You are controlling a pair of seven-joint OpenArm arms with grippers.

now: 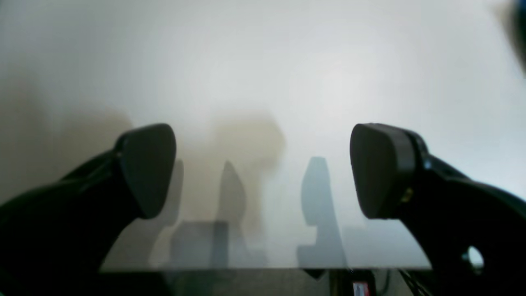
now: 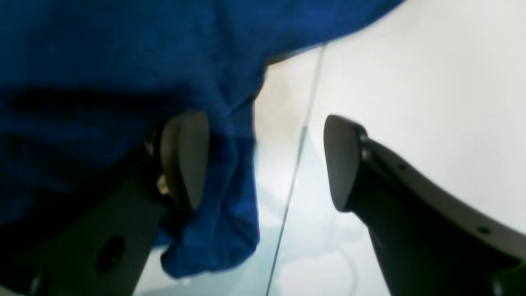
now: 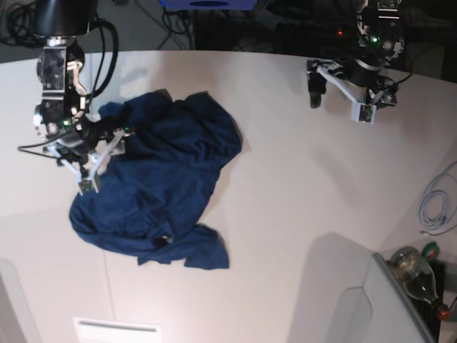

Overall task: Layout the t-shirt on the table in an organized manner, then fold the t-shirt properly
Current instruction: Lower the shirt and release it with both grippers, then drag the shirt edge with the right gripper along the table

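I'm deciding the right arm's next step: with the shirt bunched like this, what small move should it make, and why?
Probably close the right gripper on the fold of the t-shirt hanging between its fingers. Its jaws stand open with cloth beside one pad, and the shirt lies crumpled on the table, not spread. The left gripper is open over bare table, apart from the shirt.

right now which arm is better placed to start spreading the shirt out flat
Probably the right. Its hand stands open at the crumpled t-shirt's edge, cloth between its fingers. The left hand hangs open over bare table, well away from the shirt.
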